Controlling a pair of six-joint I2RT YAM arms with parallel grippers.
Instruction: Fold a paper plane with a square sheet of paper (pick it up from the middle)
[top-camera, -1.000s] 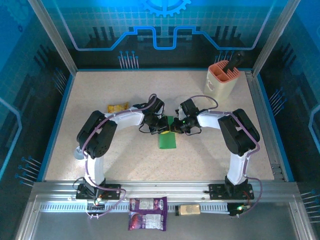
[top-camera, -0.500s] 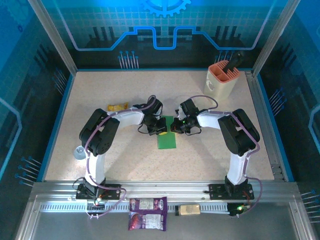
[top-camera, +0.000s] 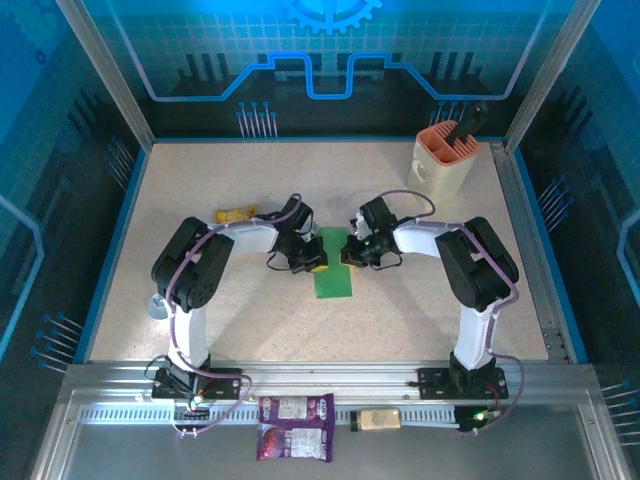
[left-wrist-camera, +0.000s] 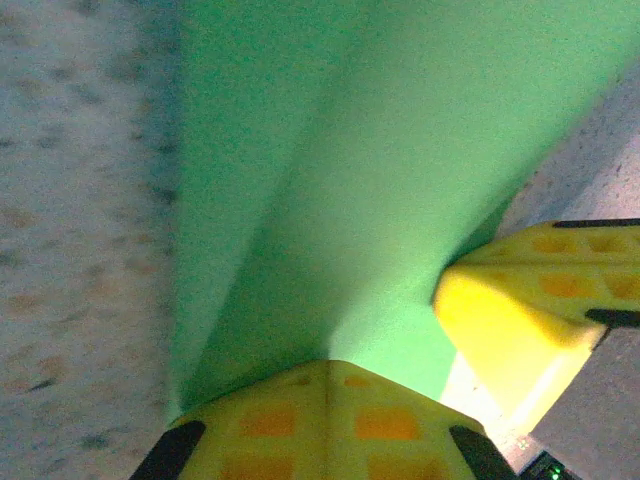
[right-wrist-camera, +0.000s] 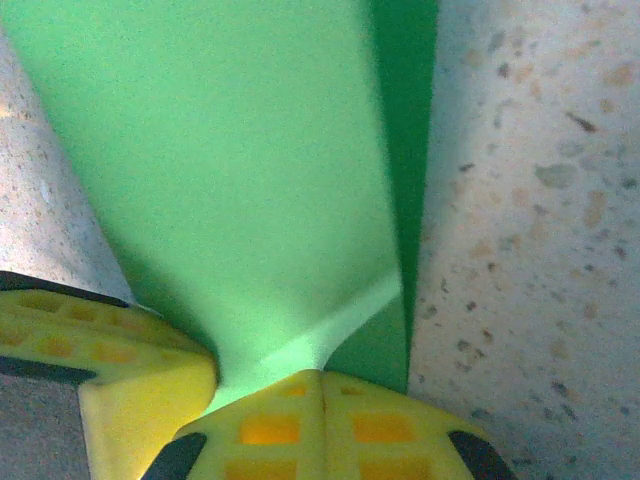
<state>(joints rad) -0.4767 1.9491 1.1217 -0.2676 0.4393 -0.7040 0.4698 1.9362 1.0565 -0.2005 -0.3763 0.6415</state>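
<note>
A: Now, top view: where is the paper (top-camera: 335, 275)?
B: Mid-way across the table (top-camera: 200, 190), a narrow green strip between the left gripper (top-camera: 312, 262) and right gripper (top-camera: 350, 250).
A: Left wrist?
B: Fingers (left-wrist-camera: 300, 420) pinched shut on one paper edge, raising a ridge.
A: Right wrist?
B: Likewise clamped on the opposite edge. Recommended: lift both edges evenly, align them, then press the crease flat.

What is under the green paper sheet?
The speckled table shows all around the green paper sheet. The spot beneath is covered, so anything there cannot be seen.
</note>
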